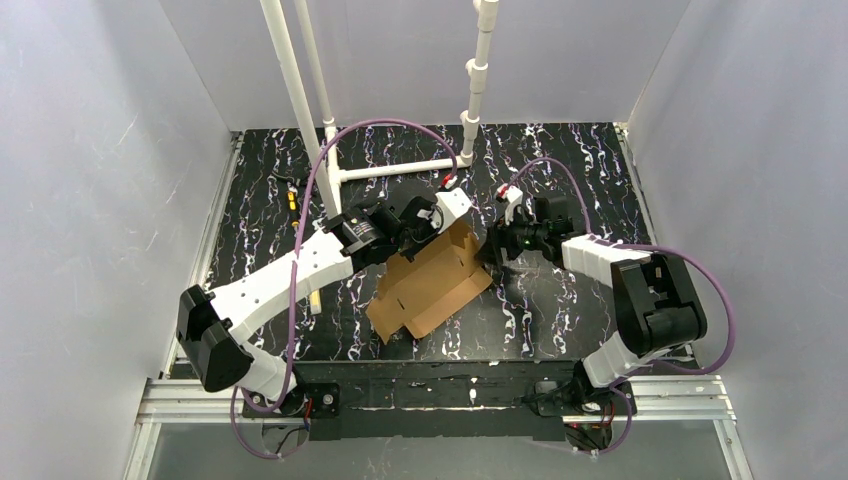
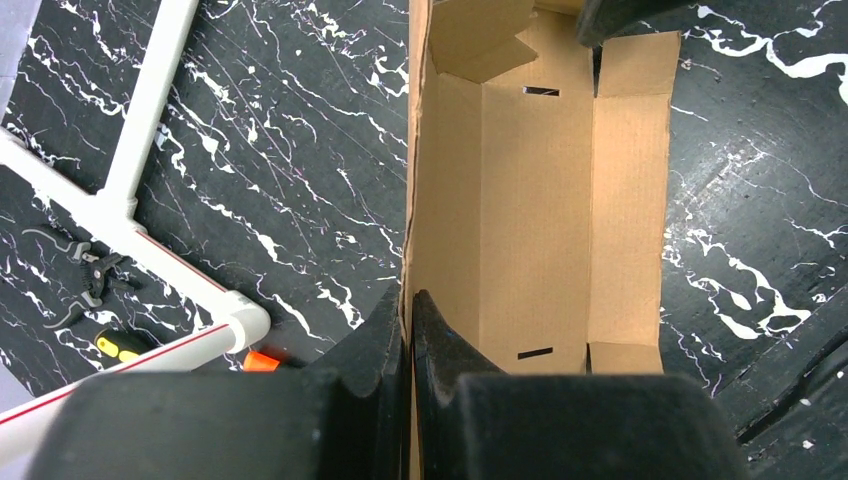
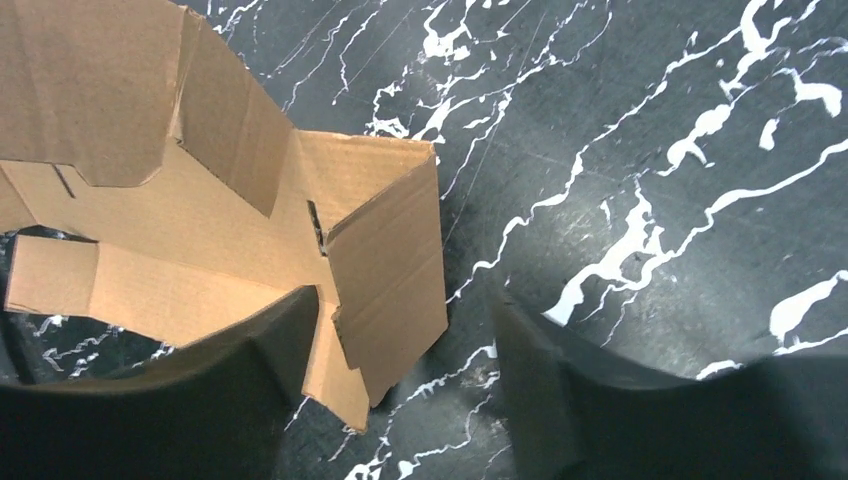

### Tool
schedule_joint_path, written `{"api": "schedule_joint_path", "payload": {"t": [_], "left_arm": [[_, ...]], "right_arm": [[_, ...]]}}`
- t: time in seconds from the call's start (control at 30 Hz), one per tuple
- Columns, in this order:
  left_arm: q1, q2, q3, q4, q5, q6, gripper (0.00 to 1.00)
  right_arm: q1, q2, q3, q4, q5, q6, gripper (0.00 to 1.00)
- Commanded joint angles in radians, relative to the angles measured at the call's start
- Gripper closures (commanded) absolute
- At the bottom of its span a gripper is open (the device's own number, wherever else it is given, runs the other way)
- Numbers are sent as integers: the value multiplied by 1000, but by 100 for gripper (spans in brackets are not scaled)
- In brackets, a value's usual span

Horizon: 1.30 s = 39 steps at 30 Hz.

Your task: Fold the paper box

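The paper box is brown cardboard, partly folded, lying open in the middle of the black marbled table. My left gripper is at its far end, shut on an upright side wall. In the left wrist view the wall's edge runs down between the pinched fingers of the left gripper, and the box's floor stretches away. My right gripper is at the box's right corner and stands open. In the right wrist view the box's corner flap hangs between the spread fingers of the right gripper, close to the left finger.
A white pipe frame stands on the far half of the table and also crosses the left wrist view as a white pipe. Small pliers and a yellow-handled tool lie beside it. A pale stick lies near the left arm. Grey walls enclose the table.
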Motion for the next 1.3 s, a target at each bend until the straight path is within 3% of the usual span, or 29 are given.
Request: {"api": "schedule_joint_path", "payload": {"t": [0.0,0.2,0.4,0.6,0.77,1.03,1.27], "left_arm": [[-10,1,48,-19,-26,-25,100],[-11,-1,50,-19,-34,-29,100],[-8,1,24,21,-109,6,100],[0,15,24,90,-152,69,100],[21,46,50,150,-153,126,100],[58,55,49,208,-70,121,100],[66,-11,-67,287,70,79,100]], "right_arm": [[7,35,36,86,42,34,41],[15,29,40,93,21,33,78],[15,-33,30,114,15,66,98],[14,-59,23,183,30,112,99],[15,-17,40,347,114,127,99],[16,55,-56,721,109,151,99],[15,91,-100,755,147,137,99]]}}
